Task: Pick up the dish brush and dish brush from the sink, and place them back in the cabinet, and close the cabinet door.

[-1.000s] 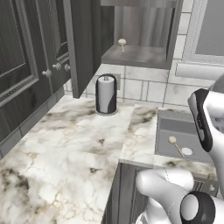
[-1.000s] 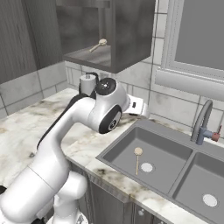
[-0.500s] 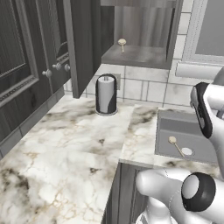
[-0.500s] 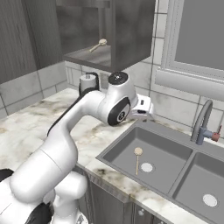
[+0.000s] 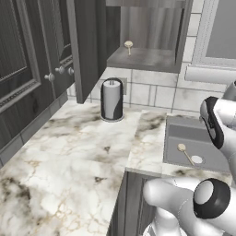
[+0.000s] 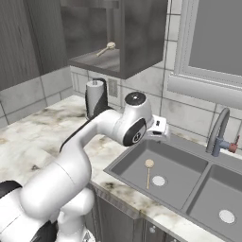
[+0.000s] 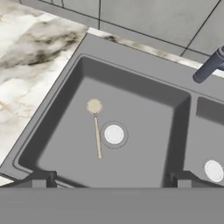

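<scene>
The jaws stand wide apart and empty above the sink point(image 7: 131, 83), where one dish brush point(image 7: 96, 127) lies flat on the basin floor just beside the white drain point(image 7: 113, 134). A second dish brush point(image 6: 106, 48) rests on the open cabinet's shelf point(image 6: 101, 61).

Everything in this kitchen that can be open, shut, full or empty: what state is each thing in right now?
cabinet door: swung open.
cabinet: open, one dish brush lying on its shelf.
sink: dry, second dish brush lying flat beside the drain.
faucet: no water running.
gripper: open, empty, above the sink.
paper towel roll: upright on the counter.
</scene>
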You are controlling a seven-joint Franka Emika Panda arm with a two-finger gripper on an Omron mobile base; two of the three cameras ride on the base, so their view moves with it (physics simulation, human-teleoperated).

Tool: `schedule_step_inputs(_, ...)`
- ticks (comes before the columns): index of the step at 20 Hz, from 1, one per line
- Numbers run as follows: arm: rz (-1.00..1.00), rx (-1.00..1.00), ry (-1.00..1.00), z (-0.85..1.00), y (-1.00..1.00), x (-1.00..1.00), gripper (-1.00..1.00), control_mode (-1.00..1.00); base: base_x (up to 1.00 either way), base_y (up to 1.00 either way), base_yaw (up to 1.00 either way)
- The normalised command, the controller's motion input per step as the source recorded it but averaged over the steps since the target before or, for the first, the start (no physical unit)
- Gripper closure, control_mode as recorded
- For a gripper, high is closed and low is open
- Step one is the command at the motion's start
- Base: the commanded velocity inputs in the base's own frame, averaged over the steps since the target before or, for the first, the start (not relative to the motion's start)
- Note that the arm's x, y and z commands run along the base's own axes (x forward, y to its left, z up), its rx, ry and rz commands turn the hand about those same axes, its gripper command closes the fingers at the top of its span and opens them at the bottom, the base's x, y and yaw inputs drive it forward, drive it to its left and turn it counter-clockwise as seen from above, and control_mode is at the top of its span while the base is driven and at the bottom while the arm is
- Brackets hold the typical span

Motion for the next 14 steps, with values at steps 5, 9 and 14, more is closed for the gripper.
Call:
schedule_step_inputs(5,0.00,0.00,0.00,-0.46,0.00,0.06,-1.00,-1.00,0.00,0.00,0.00)
schedule_step_inputs(9,0.00,0.02,0.00,-0.32,0.00,0.13,-1.00,-1.00,0.00,0.00,0.00)
schedule_step_inputs(14,0.00,0.04,0.00,-0.35,0.00,0.21,-1.00,-1.00,0.00,0.00,0.00)
